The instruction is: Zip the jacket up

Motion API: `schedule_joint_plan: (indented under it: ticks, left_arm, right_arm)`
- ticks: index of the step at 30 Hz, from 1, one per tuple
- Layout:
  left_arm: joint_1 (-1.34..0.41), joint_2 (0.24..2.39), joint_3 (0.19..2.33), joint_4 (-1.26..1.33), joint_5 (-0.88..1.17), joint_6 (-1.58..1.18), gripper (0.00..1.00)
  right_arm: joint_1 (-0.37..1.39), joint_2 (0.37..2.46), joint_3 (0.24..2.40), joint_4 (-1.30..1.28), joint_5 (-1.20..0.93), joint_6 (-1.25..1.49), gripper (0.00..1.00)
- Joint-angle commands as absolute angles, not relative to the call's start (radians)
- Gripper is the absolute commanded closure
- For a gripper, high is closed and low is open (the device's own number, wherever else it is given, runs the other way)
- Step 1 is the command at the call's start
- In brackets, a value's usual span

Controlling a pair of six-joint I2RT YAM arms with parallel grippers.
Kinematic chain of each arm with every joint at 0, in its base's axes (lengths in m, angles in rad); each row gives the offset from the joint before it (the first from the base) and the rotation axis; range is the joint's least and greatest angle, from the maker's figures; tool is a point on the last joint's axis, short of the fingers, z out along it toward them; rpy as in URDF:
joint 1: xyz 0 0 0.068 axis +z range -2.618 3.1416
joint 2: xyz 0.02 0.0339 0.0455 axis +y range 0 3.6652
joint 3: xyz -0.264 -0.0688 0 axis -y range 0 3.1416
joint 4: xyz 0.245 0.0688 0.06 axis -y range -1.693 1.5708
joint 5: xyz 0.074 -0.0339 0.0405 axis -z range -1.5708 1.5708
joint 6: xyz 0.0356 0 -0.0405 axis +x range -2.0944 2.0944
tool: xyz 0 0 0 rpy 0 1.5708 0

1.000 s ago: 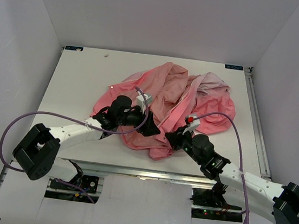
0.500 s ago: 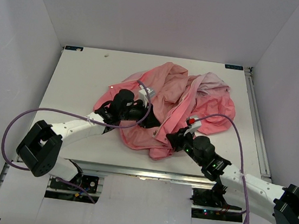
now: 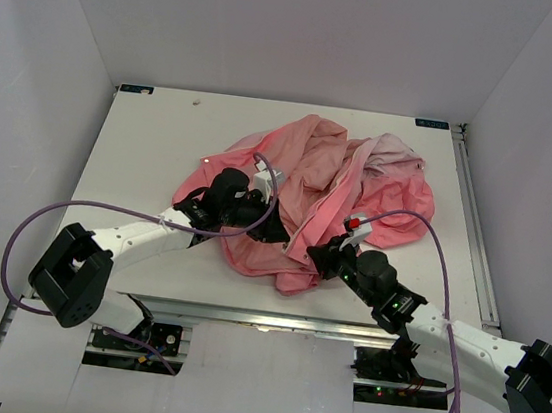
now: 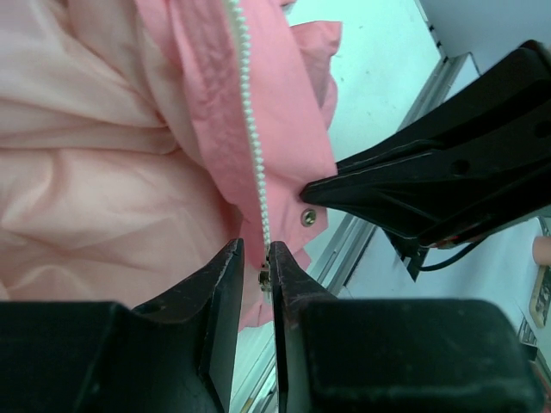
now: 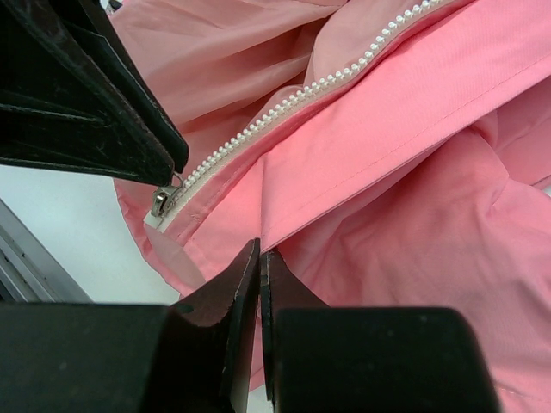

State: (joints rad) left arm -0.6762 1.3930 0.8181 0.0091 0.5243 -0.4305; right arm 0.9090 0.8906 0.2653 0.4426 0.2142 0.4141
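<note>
The salmon-pink jacket (image 3: 330, 173) lies crumpled on the white table (image 3: 143, 140). My left gripper (image 3: 273, 232) is at its near hem. In the left wrist view the gripper (image 4: 256, 249) has its jaws closed to a narrow gap on the metal zipper pull (image 4: 264, 278), at the bottom of the white zipper teeth (image 4: 250, 129). A snap stud (image 4: 308, 218) sits beside it. My right gripper (image 3: 312, 256) is close by. In the right wrist view it (image 5: 259, 249) is shut on the jacket's pink flap edge (image 5: 362, 146), just right of the slider (image 5: 159, 203).
The left gripper's black fingers (image 5: 103, 112) fill the top left of the right wrist view. The right gripper's fingers (image 4: 413, 189) show at the right of the left wrist view. The table's metal front rail (image 3: 272, 319) runs just below the jacket's hem.
My left wrist has turned slightly while staying at the hem. The right arm has barely moved, and the jacket lies much as before.
</note>
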Motion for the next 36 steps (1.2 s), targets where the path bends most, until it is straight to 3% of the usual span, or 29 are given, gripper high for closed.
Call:
schedule_joint_plan:
  ticks: [1,9,23,30,36]
  left_arm:
    - [-0.673,1.359,0.842,-0.036,0.462,-0.421,0.72]
    - [-0.673,1.331,0.826,0.039,0.597,-0.45,0.73]
    - [-0.675,1.291,0.769,0.131,0.778,-0.493,0.64]
    - [-0.673,1.313,0.84,0.009,0.558,-0.482,0.56]
    - [-0.673,1.361,0.867,0.007,0.565,-0.485,0.55]
  right_arm:
    - [0.904,0.879,0.275,0.476,0.219,0.401,0.92]
    - [0.902,0.888,0.279,0.476,0.219,0.4,0.92]
    - [0.896,0.899,0.279,0.476,0.218,0.402,0.92]
    - [0.894,0.9,0.276,0.476,0.212,0.403,0.92]
    - [0.893,0.896,0.275,0.477,0.208,0.403,0.92]
